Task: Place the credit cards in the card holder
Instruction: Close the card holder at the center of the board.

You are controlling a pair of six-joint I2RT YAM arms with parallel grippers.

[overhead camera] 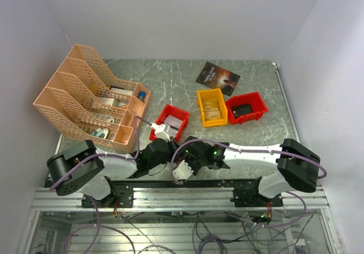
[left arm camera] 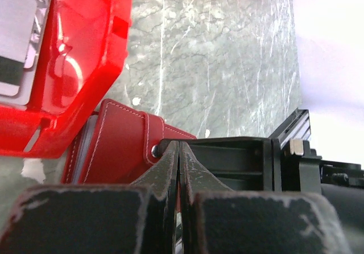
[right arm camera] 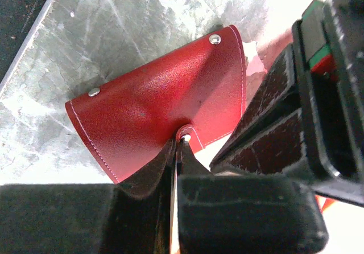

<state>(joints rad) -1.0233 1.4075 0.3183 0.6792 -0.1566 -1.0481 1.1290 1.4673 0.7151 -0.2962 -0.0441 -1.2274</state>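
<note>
card holder (right arm camera: pixel 148 111): I see red leather look, fine grain, soft shine; pale stitching; shiny metal snaps
red bin (left arm camera: pixel 85 60): hard plastic; very glossy
table (left arm camera: pixel 227 54): smooth, like marble; I see thin scratches
rack (overhead camera: pixel 85 94): matt plastic, full of holes
rail (overhead camera: pixel 182 200): bare ribbed metal

Table (overhead camera: pixel 170 74): grey-green marbled surface. Far left: peach mesh file organiser (overhead camera: pixel 68 103), its front compartments holding small items, too small to identify. Far centre: dark booklet (overhead camera: pixel 218 74), lying flat. Nearer: yellow bin (overhead camera: pixel 202 107) just beside a red bin (overhead camera: pixel 251 119). A second red bin (overhead camera: pixel 170 108) stands apart to their left.
</note>
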